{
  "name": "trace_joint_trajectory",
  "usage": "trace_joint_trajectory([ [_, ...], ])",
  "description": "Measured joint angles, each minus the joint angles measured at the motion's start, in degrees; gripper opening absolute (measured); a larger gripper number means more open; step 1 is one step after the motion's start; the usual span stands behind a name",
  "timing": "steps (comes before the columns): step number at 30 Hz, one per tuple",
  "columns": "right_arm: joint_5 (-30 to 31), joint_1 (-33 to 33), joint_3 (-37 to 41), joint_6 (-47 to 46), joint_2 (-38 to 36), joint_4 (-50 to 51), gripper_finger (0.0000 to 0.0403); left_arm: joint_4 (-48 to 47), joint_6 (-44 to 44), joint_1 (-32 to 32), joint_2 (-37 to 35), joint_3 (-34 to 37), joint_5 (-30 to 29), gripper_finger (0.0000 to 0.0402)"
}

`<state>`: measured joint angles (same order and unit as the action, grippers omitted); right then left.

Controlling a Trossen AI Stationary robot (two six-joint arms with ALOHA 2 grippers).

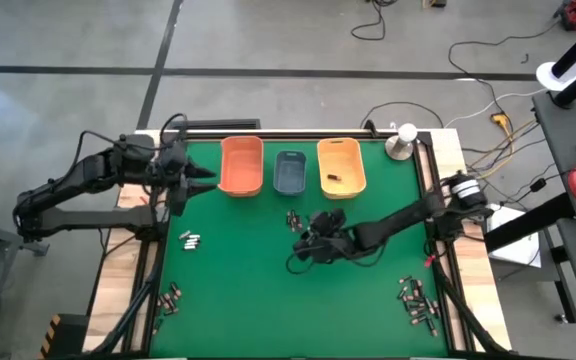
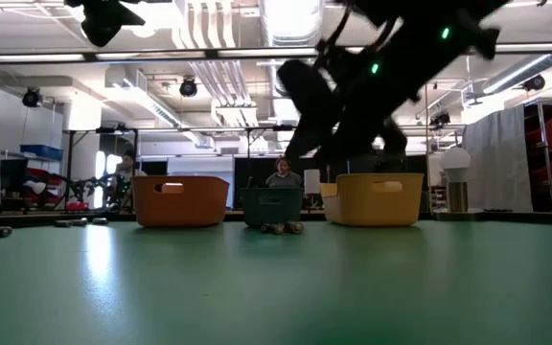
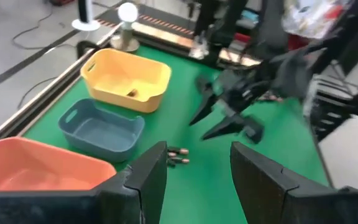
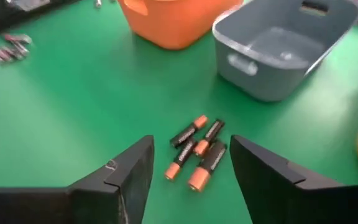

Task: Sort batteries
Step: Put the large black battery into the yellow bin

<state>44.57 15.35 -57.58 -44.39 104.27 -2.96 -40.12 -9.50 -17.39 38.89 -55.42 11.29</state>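
The right gripper (image 4: 191, 165) hovers mid-tabletop (image 1: 258, 290), fingers (image 4: 126, 171) spread wide and empty, right over four black, copper-tipped batteries (image 4: 197, 152) lying just near of the grey bin (image 1: 291, 172). The orange bin (image 1: 241, 165) sits to its left, the yellow bin (image 1: 341, 166) to its right (one battery already inside). The left gripper (image 3: 194, 168) waits by the orange bin, fingers open, holding nothing. More batteries (image 1: 190, 240) lie scattered left and near right.

A robotics lab: bare concrete floor (image 1: 268, 40) with loose cables (image 1: 488, 60), exposed ceiling ducts (image 2: 286, 24), storage shelving (image 2: 549, 153), and a green tabletop (image 1: 248, 270).
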Motion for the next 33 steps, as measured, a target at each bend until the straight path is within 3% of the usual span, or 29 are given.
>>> trace_joint_trajectory([
  [7, 3.08, -0.83, -1.6, -7.51, 6.81, -0.99, 0.0214, -0.07, -0.37, 0.05, -1.68, 0.03, 0.2, 0.0155],
  [15, 2.58, -1.18, -3.79, -8.85, 11.17, -0.74, 0.0203, -0.39, 0.02, 0.05, -1.89, 0.05, 0.17, 0.0155],
  [21, 2.52, -1.8, -3.72, -12.74, 11.97, -0.34, 0.019, -0.48, 0.02, 0.05, -1.77, 0.07, 0.17, 0.0155],
  [33, 2.86, -3.86, -3.52, -11.19, 13.39, -0.77, 0.0154, -1.22, 0.03, 0.05, -1.77, 0.07, 0.2, 0.0155],
])
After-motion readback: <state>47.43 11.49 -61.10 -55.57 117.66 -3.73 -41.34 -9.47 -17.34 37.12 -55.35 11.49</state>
